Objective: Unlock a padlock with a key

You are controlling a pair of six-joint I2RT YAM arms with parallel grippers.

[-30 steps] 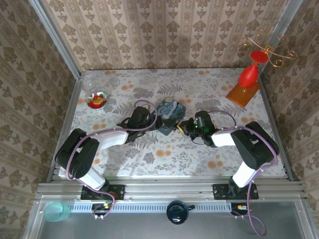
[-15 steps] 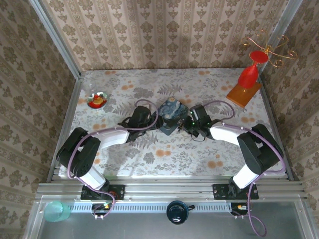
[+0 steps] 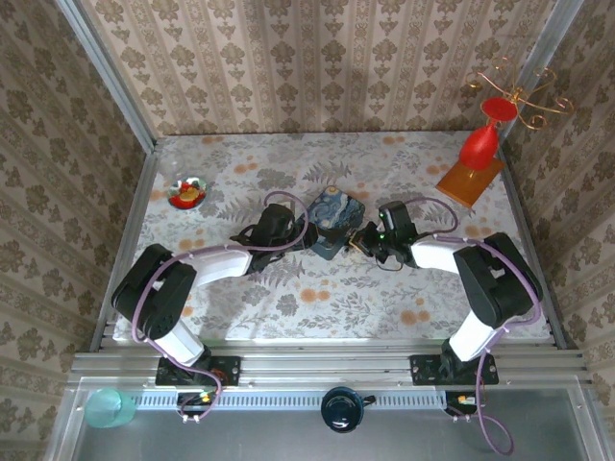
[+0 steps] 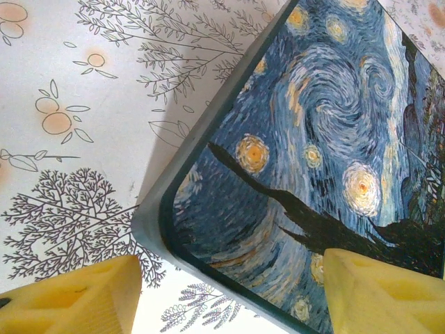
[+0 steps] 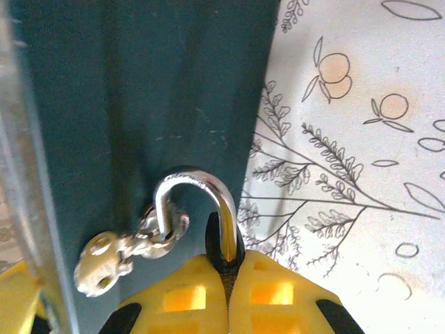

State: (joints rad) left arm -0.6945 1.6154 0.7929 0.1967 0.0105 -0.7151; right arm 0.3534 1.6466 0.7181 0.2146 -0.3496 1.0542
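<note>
At table (image 3: pixel 240 298) middle, left gripper (image 4: pixel 229 299) straddles the starry-night tin (image 4: pixel 313 139), fingers apart, likely bracing it; right gripper (image 5: pixel 228 270) clamps the padlock (image 5: pixel 224 245), steadying it.

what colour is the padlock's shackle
Shiny silver; the shackle of the padlock shows best in the right wrist view.

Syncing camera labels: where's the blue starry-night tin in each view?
Top external: blue tin at mid-table, lid up.
Left wrist: its painted lid covers the right half, with one corner between the fingers.
Right wrist: its dark side wall is on the left, with the padlock at its clasp.
Shared landmark: floral tablecloth.
</note>
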